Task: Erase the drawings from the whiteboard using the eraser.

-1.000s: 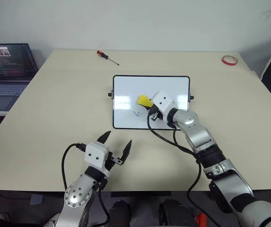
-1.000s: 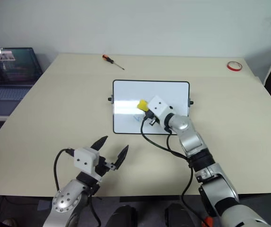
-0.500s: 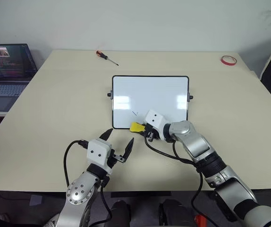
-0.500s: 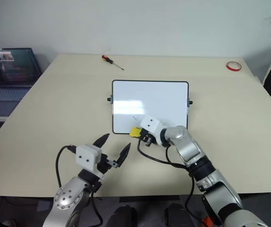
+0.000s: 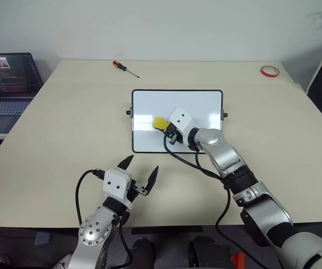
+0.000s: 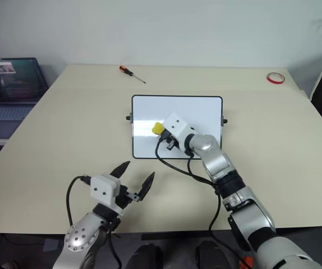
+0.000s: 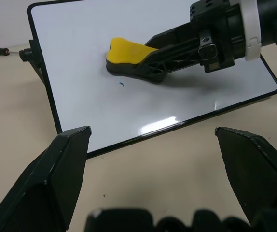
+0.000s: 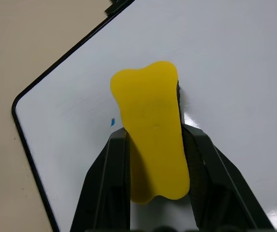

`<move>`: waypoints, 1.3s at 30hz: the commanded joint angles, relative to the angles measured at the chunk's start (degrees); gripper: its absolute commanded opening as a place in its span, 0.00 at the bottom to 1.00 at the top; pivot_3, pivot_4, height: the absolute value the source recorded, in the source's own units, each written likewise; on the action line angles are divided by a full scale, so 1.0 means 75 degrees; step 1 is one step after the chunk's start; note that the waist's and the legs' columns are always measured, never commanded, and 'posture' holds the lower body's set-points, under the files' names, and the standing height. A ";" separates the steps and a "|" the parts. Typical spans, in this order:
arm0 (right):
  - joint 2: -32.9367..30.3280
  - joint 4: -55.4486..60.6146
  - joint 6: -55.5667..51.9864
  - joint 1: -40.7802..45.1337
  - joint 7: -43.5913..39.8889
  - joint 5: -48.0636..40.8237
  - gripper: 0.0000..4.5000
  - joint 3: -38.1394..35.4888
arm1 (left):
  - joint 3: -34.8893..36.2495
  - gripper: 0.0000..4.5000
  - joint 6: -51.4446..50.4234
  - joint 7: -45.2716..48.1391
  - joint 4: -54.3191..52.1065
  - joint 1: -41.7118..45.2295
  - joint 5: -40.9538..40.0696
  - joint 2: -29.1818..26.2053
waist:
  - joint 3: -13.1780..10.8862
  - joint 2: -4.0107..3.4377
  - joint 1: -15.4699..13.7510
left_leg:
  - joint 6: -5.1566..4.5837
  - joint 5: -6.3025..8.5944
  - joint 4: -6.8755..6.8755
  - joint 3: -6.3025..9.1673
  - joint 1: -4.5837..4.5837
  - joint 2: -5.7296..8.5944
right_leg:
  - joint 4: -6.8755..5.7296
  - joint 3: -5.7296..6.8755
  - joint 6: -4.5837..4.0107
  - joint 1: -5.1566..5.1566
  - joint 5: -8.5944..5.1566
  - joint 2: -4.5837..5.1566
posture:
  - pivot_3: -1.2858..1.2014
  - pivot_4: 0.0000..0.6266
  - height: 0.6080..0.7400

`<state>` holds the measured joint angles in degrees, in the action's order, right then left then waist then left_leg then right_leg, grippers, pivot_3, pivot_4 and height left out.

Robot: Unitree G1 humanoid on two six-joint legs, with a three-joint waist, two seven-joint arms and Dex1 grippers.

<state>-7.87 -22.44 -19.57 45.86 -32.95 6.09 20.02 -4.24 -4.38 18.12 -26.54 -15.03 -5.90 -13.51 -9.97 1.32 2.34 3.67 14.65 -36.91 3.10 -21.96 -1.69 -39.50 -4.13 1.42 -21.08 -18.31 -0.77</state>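
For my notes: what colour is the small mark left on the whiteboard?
Blue; the mark shows best in the right wrist view, beside the eraser.

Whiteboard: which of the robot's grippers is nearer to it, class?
Right. The right gripper is over the whiteboard, holding the eraser on it; the left gripper hangs open over the table, short of its near edge.

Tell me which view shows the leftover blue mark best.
The right wrist view: the blue mark sits on the whiteboard beside the eraser. The left wrist view shows it as a speck; the eye views don't resolve it.
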 commanded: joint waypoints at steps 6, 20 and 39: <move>-0.0369 0.0407 -0.0587 -0.0577 -0.0726 0.0209 0.26 0.0550 | -0.0078 1.00 0.0047 -0.0090 -0.0321 0.0075 0.0072 0.0076 | -0.0002 -0.0002 0.0023 | 0.0000 0.0000 0.0004 0.0004 -0.0001 -0.0001 | 0.0000 0.0000 0.0000 -0.0003 0.0000 0.0005 | 0.52 0.24 1.00; 0.0082 -0.0505 0.0420 0.0039 0.0731 0.0104 0.26 -0.0341 | 0.0025 1.00 0.0023 0.0036 -0.0312 0.0132 -0.0030 -0.0026 | -0.0005 -0.0001 0.0028 | 0.0000 0.0001 0.0009 -0.0001 -0.0008 0.0000 | 0.0007 -0.0001 0.0000 -0.0008 0.0000 0.0005 | 0.52 0.24 1.00; 0.0109 0.0713 0.0091 -0.0678 0.0064 -0.0391 0.26 -0.0438 | 0.0044 1.00 -0.0577 0.0033 -0.0592 0.0531 -0.0077 -0.0118 | -0.0013 -0.0002 0.0047 | 0.0000 0.0001 0.0013 0.0013 -0.0023 -0.0001 | 0.0020 0.0000 0.0001 -0.0011 0.0000 0.0007 | 0.52 0.24 1.00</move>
<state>-7.41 -17.41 -19.92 40.43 -34.35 4.56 19.77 -4.23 -8.56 18.27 -27.68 -11.80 -5.90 -14.21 -10.07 1.31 2.70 3.67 14.65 -36.82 3.21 -22.15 -1.69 -39.35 -4.13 1.43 -21.17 -18.31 -0.72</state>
